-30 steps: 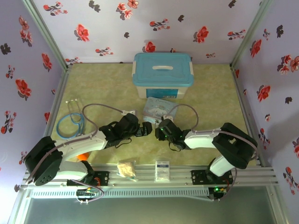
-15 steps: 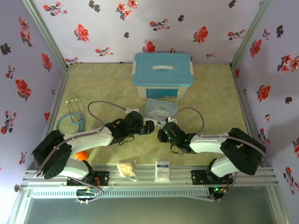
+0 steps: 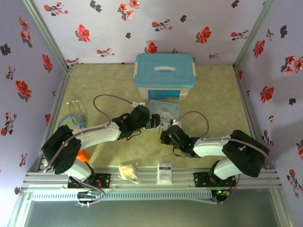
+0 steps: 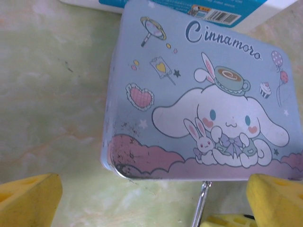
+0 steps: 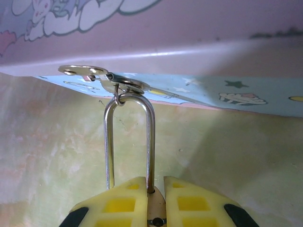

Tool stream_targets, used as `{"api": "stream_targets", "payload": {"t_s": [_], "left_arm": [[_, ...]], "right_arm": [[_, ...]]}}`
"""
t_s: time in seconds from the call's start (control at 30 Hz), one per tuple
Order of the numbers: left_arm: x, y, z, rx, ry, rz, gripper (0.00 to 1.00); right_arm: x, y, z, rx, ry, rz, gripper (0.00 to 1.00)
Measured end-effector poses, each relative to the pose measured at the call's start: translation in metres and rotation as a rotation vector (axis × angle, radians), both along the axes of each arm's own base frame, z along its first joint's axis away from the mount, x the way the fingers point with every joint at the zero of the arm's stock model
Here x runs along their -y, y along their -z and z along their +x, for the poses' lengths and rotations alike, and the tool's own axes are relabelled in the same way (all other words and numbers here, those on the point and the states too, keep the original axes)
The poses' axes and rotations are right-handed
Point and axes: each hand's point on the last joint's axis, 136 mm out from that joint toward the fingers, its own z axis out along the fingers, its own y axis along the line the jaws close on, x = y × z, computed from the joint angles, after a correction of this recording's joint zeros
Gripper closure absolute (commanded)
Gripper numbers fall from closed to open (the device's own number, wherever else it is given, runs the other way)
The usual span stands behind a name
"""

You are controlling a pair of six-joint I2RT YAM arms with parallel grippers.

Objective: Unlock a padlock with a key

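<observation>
The padlock (image 5: 150, 137) shows its silver shackle hooked through a small ring on the blue cartoon tin's (image 5: 156, 47) edge. My right gripper (image 5: 155, 182) is shut on the padlock's brass body, with the shackle rising from between the yellow fingers. In the top view this gripper (image 3: 165, 135) sits just in front of the tin (image 3: 164, 109). My left gripper (image 4: 156, 201) is open, its yellow fingers (image 4: 28, 198) spread at the near edge of the tin (image 4: 189, 85), with the shackle (image 4: 200, 208) between them. From above, the left gripper (image 3: 152, 121) hovers over the tin's near edge. The key is hidden.
A teal-lidded storage box (image 3: 164, 75) stands right behind the tin. A blue stethoscope (image 3: 71, 118) lies at the left wall. An orange object (image 3: 83, 155), a crumpled beige wad (image 3: 128, 170) and a white card (image 3: 164, 172) sit by the front rail.
The left arm has reached right and forward to the tin's edge. The right gripper has closed down on the padlock body.
</observation>
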Motion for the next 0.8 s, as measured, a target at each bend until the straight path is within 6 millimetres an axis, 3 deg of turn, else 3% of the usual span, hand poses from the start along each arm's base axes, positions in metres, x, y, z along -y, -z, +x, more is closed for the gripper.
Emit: {"api": "stream_targets", "payload": {"t_s": [0.2, 0.43, 0.7, 0.8], "left_arm": [[-0.005, 0.017, 0.017, 0.02, 0.006, 0.101, 0.09], [0.014, 0.022, 0.041, 0.062, 0.053, 0.205, 0.16], [0.018, 0.021, 0.045, 0.087, 0.062, 0.202, 0.23], [0.019, 0.021, 0.046, 0.096, 0.064, 0.196, 0.33]], "right_arm": [[0.0, 0.002, 0.003, -0.026, 0.054, 0.041, 0.95], [-0.009, 0.003, 0.011, -0.05, 0.123, 0.119, 0.99], [-0.007, 0.003, 0.014, -0.058, 0.19, 0.178, 1.0], [-0.006, 0.004, 0.016, -0.061, 0.222, 0.217, 1.0]]}}
